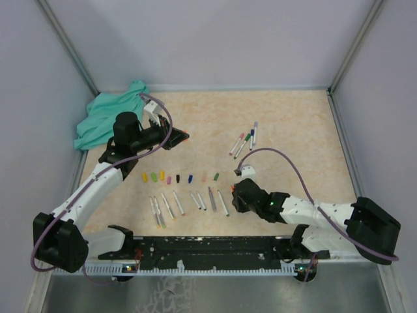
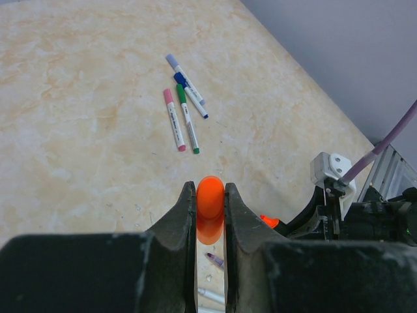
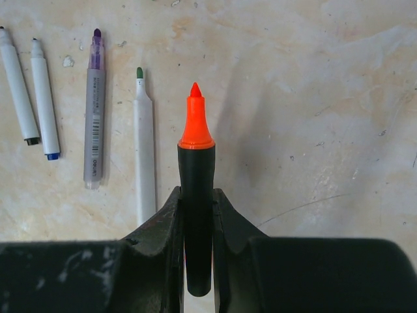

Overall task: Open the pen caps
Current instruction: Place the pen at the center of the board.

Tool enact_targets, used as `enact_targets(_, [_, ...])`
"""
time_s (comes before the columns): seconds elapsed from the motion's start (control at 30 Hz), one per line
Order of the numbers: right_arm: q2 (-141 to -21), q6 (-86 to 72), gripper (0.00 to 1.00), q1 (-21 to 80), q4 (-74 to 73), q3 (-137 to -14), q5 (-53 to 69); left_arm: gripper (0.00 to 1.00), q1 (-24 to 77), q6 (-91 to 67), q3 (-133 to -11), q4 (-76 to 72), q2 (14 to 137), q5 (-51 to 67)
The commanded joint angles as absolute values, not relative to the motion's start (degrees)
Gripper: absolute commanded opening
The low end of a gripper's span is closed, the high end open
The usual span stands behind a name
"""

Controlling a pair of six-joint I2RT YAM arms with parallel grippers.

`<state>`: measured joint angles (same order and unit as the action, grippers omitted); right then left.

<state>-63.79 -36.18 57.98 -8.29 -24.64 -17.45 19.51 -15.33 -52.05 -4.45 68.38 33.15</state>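
Observation:
My left gripper [image 1: 182,136] is raised over the table's left middle, shut on the large orange pen cap [image 2: 210,203], which sticks out past the fingertips [image 2: 187,202]. My right gripper [image 1: 236,193] is low at the centre right, shut on a black-barrelled marker [image 3: 196,176] with its orange tip [image 3: 194,120] bare. The cap and the marker are well apart. A row of small pen caps [image 1: 169,177], yellow, green, pink, black and blue, lies between the arms. Below it lie several uncapped white and grey pens [image 1: 189,202].
Several capped pens [image 1: 245,141] lie at the right of centre; they also show in the left wrist view [image 2: 183,117]. A teal cloth [image 1: 104,120] is bunched in the far left corner. Grey walls enclose the table. Uncapped pens [image 3: 95,111] lie left of the held marker.

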Motion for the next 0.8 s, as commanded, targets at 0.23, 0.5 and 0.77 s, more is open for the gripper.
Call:
enact_targets(0.23, [-66.7,-37.4,0.19,56.8,-4.9,-26.4,-16.5,0.00,19.2,-14.6,-53.0,-4.9,68.5,33.4])
enact_targets(0.5, [-63.9,-37.7,0.30,56.8,-5.3,-25.7,-16.3,0.00,19.2,-14.5,-53.1,-4.8,68.6,33.5])
enact_targets(0.77, [-59.3,-36.8,0.37,56.8,-6.4,-26.6,-15.7,0.00,19.2,-14.2,-53.0,-4.9,68.8,33.8])
